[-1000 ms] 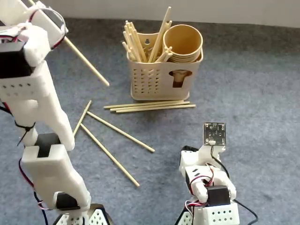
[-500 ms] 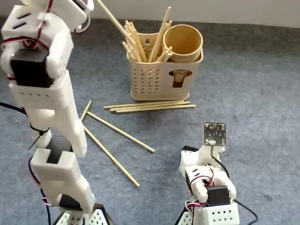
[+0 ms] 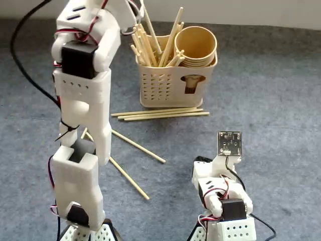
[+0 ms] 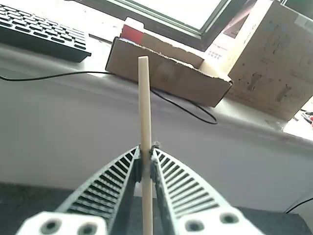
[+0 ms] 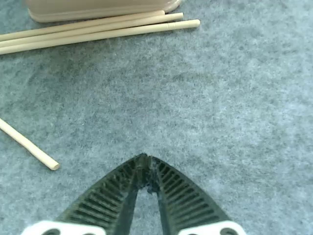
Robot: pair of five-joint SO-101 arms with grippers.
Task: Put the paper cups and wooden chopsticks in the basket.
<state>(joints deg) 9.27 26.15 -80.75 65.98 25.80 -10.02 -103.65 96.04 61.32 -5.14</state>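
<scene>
Surface: a table (image 3: 271, 100) covered edge to edge in grey felt; beyond its far edge the left wrist view shows a pale wall, a ledge with a keyboard (image 4: 44, 32) and a cardboard box (image 4: 166, 68)

1. Left arm (image 3: 83, 90): stands tall from the near-left corner and stretches to the far edge, ending just left of the basket. Left gripper (image 4: 146, 149): pinched tight on the held chopstick (image 4: 144, 98), gripped partway along so the stick runs straight on past the jaw tips. From above, the stick slants down toward the left compartment, apparently lined up for a drop among the sticks there

2. Loose chopsticks (image 3: 140, 149): at least two, lying crosswise in the middle of the table and partly hidden behind the left arm; not yet collected

3. Basket (image 3: 168, 85): upright near the middle of the far edge, two compartments. Bundled chopsticks (image 3: 143, 42) stand on end, leaning, in the left one

4. Row of three chopsticks (image 3: 160, 114): flat, side by side, just before the basket's near wall; also uncollected

5. Paper cups (image 3: 196, 45): nested, mouth up, in the right compartment; that part looks done

6. Right arm (image 3: 220, 196): folded low at the near edge, right of centre. Right gripper (image 5: 146, 171): jaws closed together on nothing, over bare felt, seemingly parked clear of the work
</scene>
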